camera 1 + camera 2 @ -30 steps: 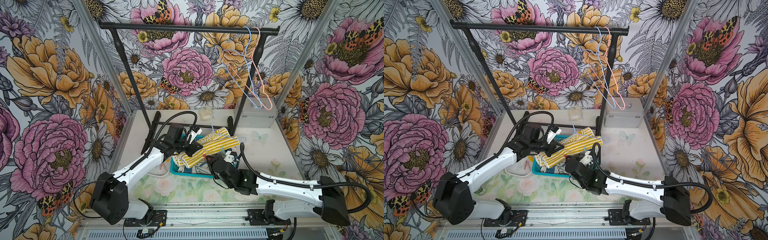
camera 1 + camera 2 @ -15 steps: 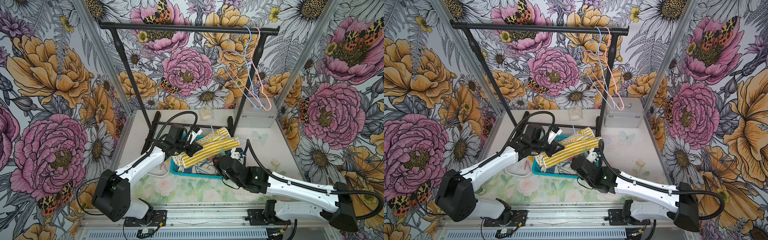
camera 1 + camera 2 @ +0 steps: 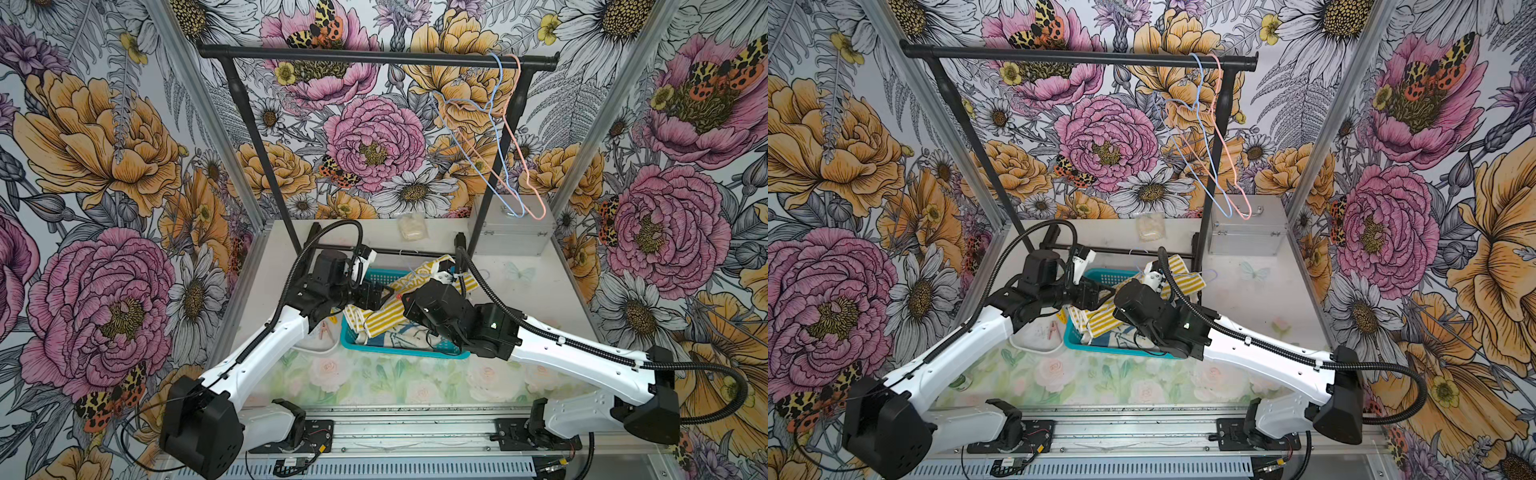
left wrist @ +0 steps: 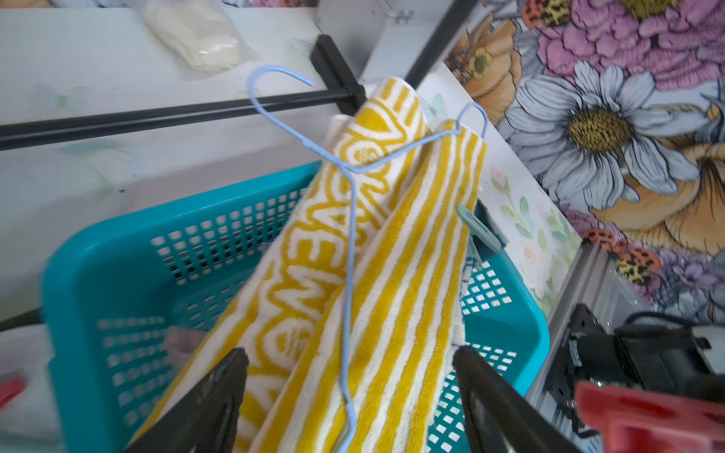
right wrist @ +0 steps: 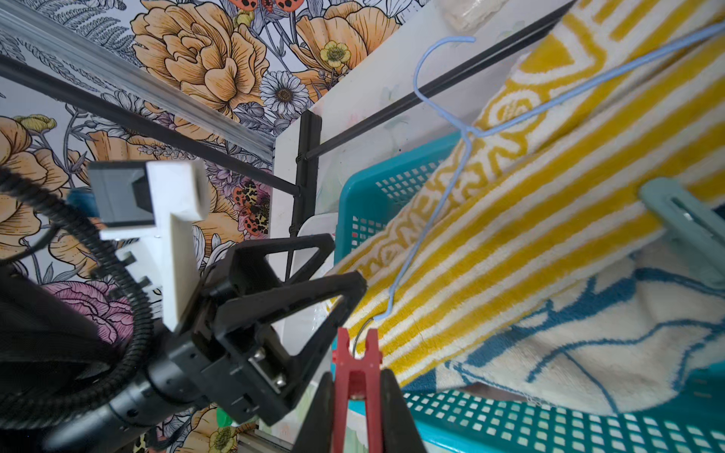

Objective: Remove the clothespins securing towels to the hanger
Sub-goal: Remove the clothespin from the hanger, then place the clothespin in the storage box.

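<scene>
Inside a booth papered with giant peonies, a white counter (image 3: 540,291) carries a teal basket (image 3: 399,350). Across the basket lies a yellow-striped towel (image 4: 412,274), draped on a blue wire hanger (image 4: 351,235). The left gripper (image 4: 351,357) stands spread, one finger on either side of the towel, holding nothing. The right gripper (image 5: 357,392) pinches a red clothespin (image 5: 356,353) just clear of the towel's corner. A mint clothespin (image 5: 682,219) bites the towel's edge on the right arm's side. It lies crosswise to the stripes, beyond the left gripper. The right arm looks nearer, but is occupied.
</scene>
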Tool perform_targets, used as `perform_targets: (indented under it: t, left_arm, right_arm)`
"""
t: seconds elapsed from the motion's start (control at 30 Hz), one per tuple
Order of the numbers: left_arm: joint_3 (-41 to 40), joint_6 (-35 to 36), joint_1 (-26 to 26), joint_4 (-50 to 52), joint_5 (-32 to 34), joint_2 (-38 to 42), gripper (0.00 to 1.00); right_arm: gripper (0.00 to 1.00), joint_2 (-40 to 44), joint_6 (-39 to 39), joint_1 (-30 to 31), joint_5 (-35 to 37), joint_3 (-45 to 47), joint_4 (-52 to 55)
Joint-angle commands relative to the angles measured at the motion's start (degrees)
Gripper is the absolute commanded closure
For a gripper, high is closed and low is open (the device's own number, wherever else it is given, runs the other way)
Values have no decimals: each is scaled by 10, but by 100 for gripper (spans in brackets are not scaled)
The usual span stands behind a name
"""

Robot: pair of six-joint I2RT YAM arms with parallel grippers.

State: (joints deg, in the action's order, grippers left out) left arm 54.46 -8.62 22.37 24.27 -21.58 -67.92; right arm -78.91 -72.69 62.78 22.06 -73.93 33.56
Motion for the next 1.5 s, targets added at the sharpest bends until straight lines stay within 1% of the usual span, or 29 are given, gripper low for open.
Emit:
perform_targets:
  t: [0.0,0.1,0.23,0.37,0.5,0.63,0.73,1.07,1.4,1.47]
  left_arm:
    - [-11,-65,-55,37,62,44,12]
    - [-25,-105,-125,62,82,76,11]
    - [-35,-135,-199,112,104,82,9]
    - [-70,-174,-282,124,80,114,7]
    - [-99,-198,-340,136,69,140,6]
    - [-123,-207,-349,140,82,162,6]
    - [-134,-225,-355,139,86,169,6]
    - [-135,-243,-359,136,86,186,4]
    - [-135,-248,-360,137,76,198,2]
    - [-134,-247,-361,137,74,198,2]
  right_arm:
    - [100,-31,61,-10,-31,-38,14]
    - [100,-75,103,-18,-68,-87,16]
    - [100,-181,170,-25,-134,-208,51]
    - [100,-306,237,-29,-192,-362,119]
    - [100,-409,277,-27,-224,-487,173]
    - [100,-478,311,-26,-232,-562,193]
    - [100,-516,327,-26,-230,-594,200]
    - [100,-604,357,-28,-219,-655,200]
    - [100,-652,335,-33,-225,-666,200]
    - [98,-659,328,-35,-230,-671,200]
